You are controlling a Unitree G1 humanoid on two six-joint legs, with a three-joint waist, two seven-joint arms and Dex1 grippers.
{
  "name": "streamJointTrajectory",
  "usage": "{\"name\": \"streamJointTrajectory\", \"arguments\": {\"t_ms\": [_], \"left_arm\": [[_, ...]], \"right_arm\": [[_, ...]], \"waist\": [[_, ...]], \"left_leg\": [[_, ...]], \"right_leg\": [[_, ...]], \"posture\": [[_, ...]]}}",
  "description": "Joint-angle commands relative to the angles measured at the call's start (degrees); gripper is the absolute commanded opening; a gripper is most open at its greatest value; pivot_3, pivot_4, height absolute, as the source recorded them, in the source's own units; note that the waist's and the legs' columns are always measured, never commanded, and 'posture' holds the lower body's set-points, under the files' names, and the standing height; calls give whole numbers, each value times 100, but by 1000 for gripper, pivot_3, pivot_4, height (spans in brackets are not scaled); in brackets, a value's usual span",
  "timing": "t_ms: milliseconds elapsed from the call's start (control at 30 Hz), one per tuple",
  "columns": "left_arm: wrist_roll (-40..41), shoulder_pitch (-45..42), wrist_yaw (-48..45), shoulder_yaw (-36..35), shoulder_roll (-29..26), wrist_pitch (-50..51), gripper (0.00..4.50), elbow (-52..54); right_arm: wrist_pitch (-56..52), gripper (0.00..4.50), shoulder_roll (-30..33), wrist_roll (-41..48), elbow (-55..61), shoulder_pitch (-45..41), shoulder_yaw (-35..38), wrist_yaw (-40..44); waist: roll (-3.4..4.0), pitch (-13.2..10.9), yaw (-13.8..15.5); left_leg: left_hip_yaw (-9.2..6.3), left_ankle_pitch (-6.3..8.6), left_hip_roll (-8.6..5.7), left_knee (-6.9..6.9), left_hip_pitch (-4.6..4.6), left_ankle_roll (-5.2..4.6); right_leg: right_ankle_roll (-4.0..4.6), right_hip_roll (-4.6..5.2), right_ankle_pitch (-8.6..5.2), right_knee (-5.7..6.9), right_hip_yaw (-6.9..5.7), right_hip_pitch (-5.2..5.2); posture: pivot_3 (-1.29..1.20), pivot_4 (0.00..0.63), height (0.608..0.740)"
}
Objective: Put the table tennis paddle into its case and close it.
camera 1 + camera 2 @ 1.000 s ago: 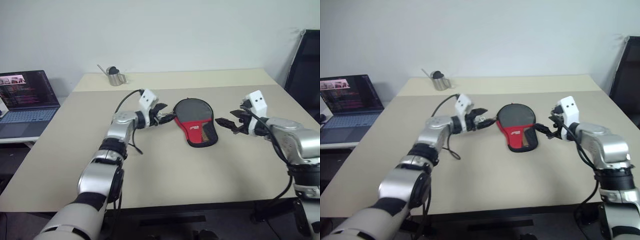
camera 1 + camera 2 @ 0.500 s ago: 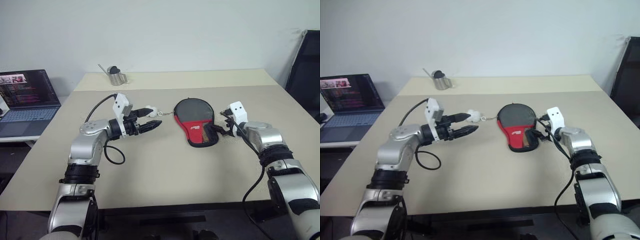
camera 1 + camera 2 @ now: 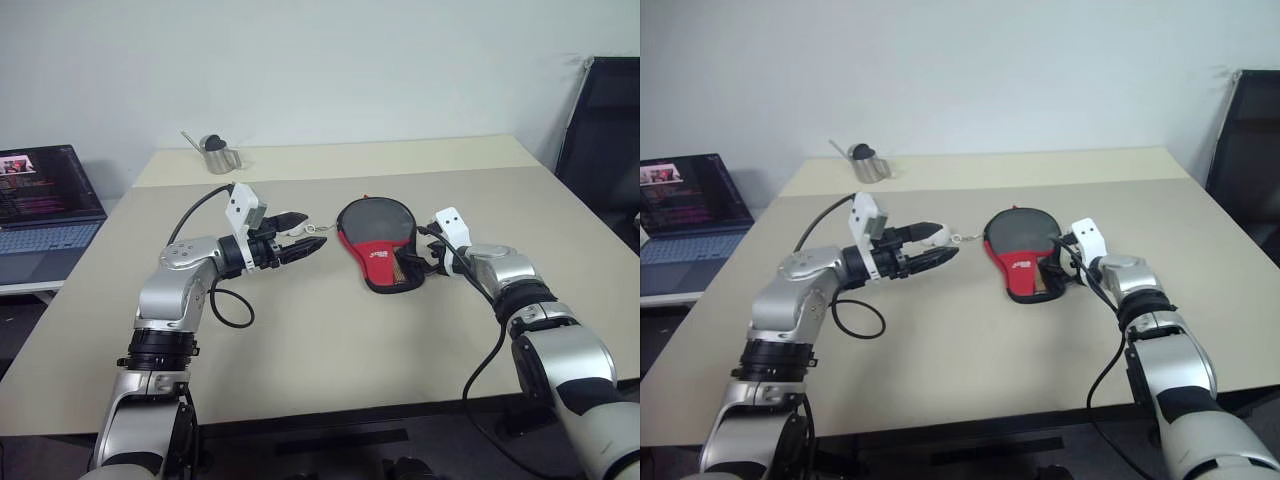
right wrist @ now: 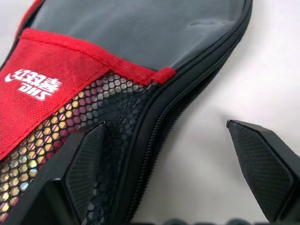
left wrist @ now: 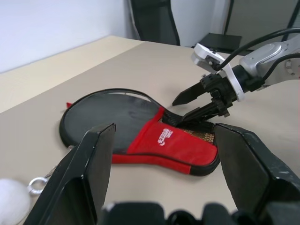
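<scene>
The case (image 3: 376, 240) lies flat on the beige table (image 3: 330, 340), dark grey at its round end and red with a black mesh pocket (image 4: 70, 136) at its narrow end. The paddle is hidden. My right gripper (image 3: 418, 262) stands open at the narrow end, one finger (image 4: 86, 164) over the mesh and the other (image 4: 262, 173) over bare table beside the zipper rim. My left gripper (image 3: 312, 230) is open and level, left of the case and apart from it. A white pompom (image 3: 939, 233) on a small chain from the case lies beside its fingers, outside them.
A metal cup (image 3: 215, 155) stands at the table's far left. An open laptop (image 3: 40, 200) sits on a lower surface left of the table. A black chair (image 3: 600, 130) stands at the right. Bare table surface lies in front of the case.
My left gripper has drawn back leftward from the case's edge. My right gripper has come down and in to the case's narrow end. The camera has shifted a little.
</scene>
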State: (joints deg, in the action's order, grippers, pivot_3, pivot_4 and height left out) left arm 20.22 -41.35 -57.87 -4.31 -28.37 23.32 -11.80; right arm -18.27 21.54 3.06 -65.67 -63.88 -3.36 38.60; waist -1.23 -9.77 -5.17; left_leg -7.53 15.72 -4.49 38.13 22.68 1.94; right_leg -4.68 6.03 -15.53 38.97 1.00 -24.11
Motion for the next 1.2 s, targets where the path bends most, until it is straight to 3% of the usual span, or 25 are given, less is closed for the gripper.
{"name": "streamJointTrajectory", "arguments": {"t_ms": [33,133,233,467,633,933,1067,1200], "left_arm": [[84,-117,47,-28,-52,-62,3616,193],[82,-108,52,-21,-54,-59,3616,205],[81,-85,69,-17,-54,-55,3616,229],[51,20,87,20,-85,-92,3616,270],[62,128,51,20,-161,-62,3616,318],[201,939,-817,77,-1034,100,3616,539],[403,1148,-1067,76,-1222,279,3616,820],[539,1411,-1297,130,-1395,408,3616,1158]], "right_arm": [[-8,4481,-170,-109,-175,-122,-18,234],[11,4481,-271,-128,-268,-179,5,223],[16,3932,-397,-173,-367,-203,17,156],[-51,1492,-623,-335,-471,-166,-4,-18],[-93,39,-726,-396,-491,-122,8,-145],[-603,39,-822,-121,192,127,161,259],[-1410,39,-775,113,1378,556,152,475],[-2580,39,-618,415,3320,1303,86,481]], "waist": [[1,1,-7],[1,2,-20],[2,2,-41],[1,10,-77],[1,15,-86],[1,18,-120],[1,18,-104],[1,18,-95]], "left_leg": [[0,0,2,0,-1,0],[2,-1,8,0,-4,2],[1,-4,11,-2,-10,7],[0,-11,17,-3,-32,19],[-3,-15,20,-4,-40,25],[4,-14,29,-20,-63,26],[-1,-13,37,-23,-62,26],[-1,-11,39,-24,-59,27]], "right_leg": [[1,-2,1,0,1,0],[8,-8,5,0,2,0],[14,-14,9,2,6,1],[27,-25,20,10,11,11],[33,-36,28,12,14,14],[37,-54,30,8,31,22],[37,-54,29,2,27,24],[37,-55,29,1,26,21]], "posture": [[0,150,740],[0,150,740],[0,150,740],[0,150,740],[0,150,740],[0,150,740],[0,150,740],[0,150,740]]}}
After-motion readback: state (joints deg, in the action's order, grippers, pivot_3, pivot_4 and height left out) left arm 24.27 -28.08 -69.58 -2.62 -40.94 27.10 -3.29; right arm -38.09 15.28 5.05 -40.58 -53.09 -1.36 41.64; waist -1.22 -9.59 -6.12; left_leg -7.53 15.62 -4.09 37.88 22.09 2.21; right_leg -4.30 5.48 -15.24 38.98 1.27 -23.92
